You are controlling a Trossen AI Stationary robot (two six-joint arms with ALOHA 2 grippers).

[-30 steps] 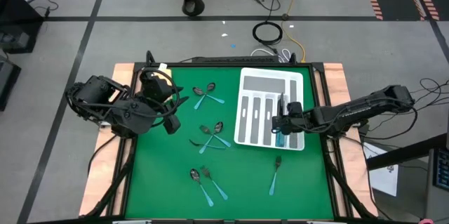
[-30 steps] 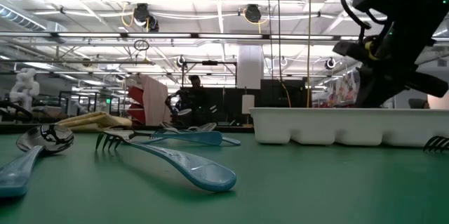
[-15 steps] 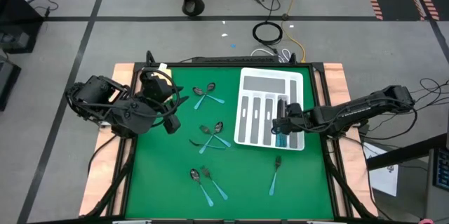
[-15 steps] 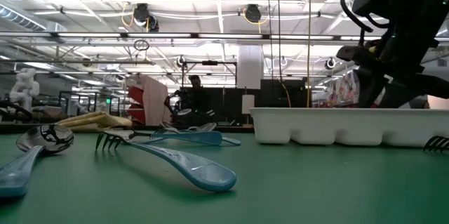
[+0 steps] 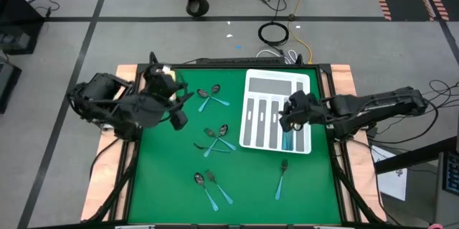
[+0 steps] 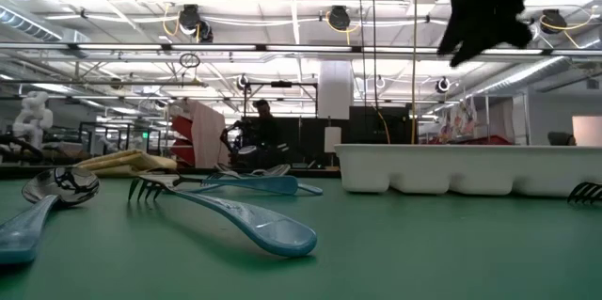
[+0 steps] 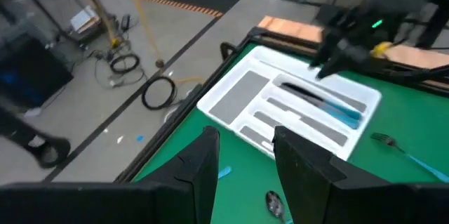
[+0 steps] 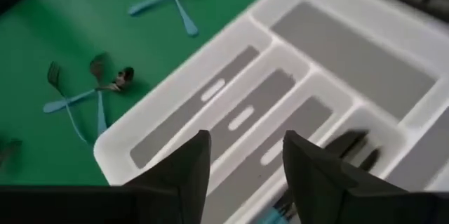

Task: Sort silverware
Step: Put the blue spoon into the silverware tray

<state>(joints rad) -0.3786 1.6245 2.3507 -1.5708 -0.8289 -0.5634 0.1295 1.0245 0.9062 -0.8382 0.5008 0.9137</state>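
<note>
Two knives lie in tray [image 5: 252, 107] at right of frame; right hand [image 5: 287, 118] hovers above, fingers parted, empty; left hand [image 5: 178, 110] open, mid-left; next pick: approach loose fork [image 5: 281, 175] squarely

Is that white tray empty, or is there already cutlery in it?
Not empty. The white tray already holds blue-handled cutlery in one long slot second from its right edge; its other slots show only bare grey bottoms.

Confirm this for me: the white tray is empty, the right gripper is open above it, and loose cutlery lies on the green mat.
Not quite: the white tray is not empty. The left wrist view shows cutlery with blue handles lying in one long slot. The rest stands: the right gripper is open above it, and loose cutlery lies on the green mat.
</note>
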